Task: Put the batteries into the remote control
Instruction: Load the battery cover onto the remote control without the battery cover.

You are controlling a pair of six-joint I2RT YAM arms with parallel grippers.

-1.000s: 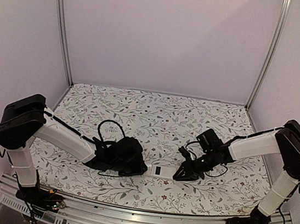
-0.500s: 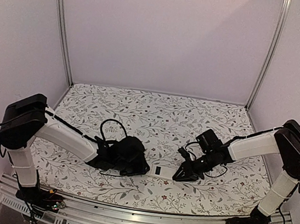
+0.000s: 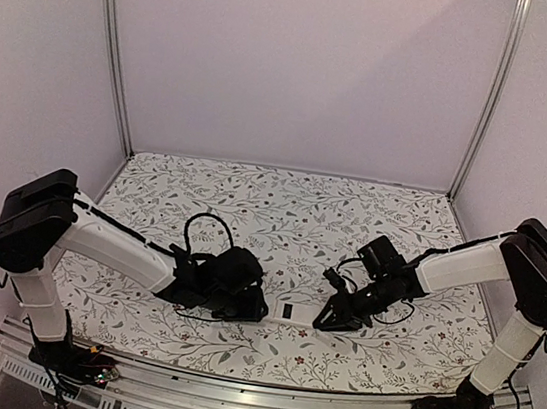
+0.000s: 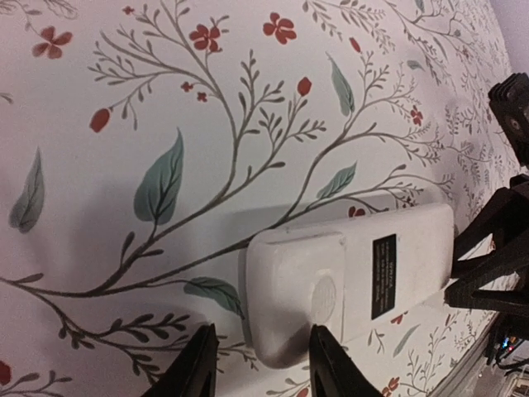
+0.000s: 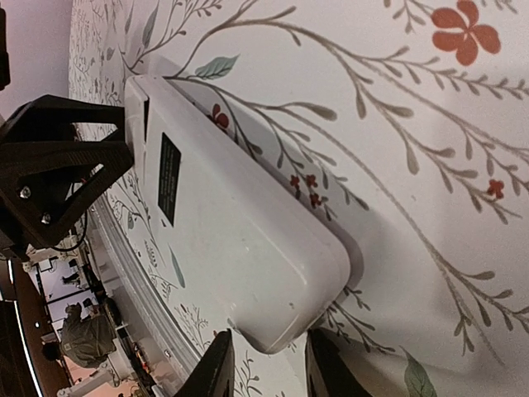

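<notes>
Now remote control (image 4: 355, 285) back-up on table (image 3: 282, 216)

White remote control (image 4: 351, 281), back side up

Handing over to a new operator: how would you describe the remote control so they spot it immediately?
On the floral tablecloth, look near the front edge, in the gap between the left gripper and the right gripper. The remote control lies there back up: the only plain white slab, with a small dark rectangle on it.
</notes>
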